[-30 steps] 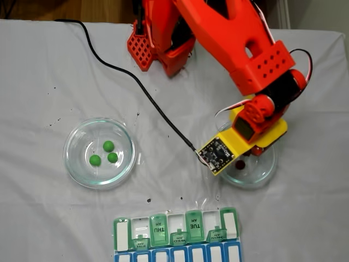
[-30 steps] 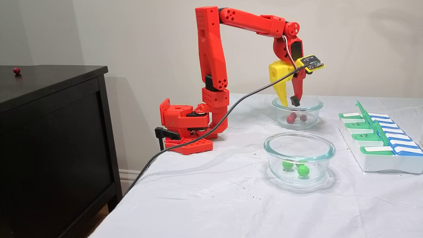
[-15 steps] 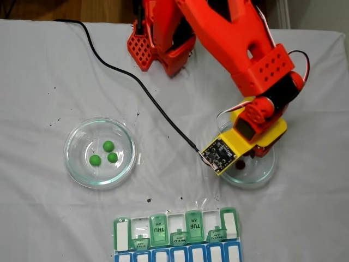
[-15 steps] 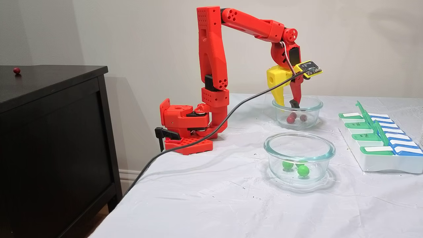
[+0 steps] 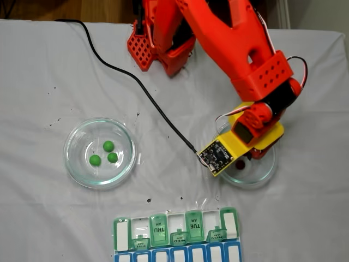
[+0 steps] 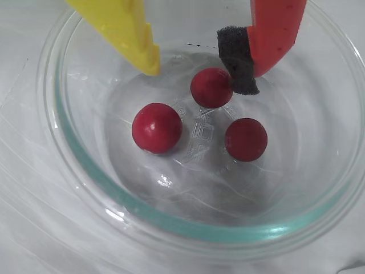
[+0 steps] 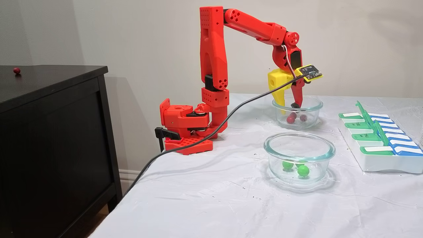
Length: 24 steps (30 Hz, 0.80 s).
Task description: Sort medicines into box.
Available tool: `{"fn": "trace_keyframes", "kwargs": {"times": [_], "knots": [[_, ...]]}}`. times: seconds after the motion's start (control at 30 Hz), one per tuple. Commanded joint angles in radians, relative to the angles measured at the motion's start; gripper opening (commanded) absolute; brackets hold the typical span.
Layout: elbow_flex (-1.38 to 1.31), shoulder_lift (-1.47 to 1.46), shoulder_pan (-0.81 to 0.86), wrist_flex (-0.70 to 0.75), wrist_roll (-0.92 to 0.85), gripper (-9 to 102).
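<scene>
A: What takes up the most room?

B: The table [image 7: 211,205] under its white cloth, then the red arm [image 7: 211,49] bolted at the back, bent over and reaching down into the far glass dish [image 7: 297,112].

A: And the box?

B: The pill organizer [image 5: 177,234] sits at the near edge in a fixed view, at the right end of the table in the other; several green lids stand raised. A second glass dish [image 5: 99,153] lies well apart from the arm.

A: What about the gripper?

B: The gripper [image 6: 197,74] hangs inside the far dish, jaws parted, holding nothing. In the wrist view the yellow finger [image 6: 128,34] and the red finger [image 6: 274,34] with its dark foam pad [image 6: 236,60] straddle one dark red ball [image 6: 211,87]; the pad touches it or nearly so.

A: The remaining medicines?

B: Two more red balls [image 6: 157,128] lie on that dish's floor. Three green balls [image 5: 105,154] cluster in the other dish.
</scene>
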Motion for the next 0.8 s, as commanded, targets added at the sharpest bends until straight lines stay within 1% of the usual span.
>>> {"fn": "trace_keyframes", "kwargs": {"times": [0.0,0.33,0.77], "knots": [[-0.008,0.018,0.005,-0.02,0.003,22],[0.014,-0.015,0.0,-0.06,0.012,20],[0.026,-0.009,-0.021,-0.066,0.014,18]]}}
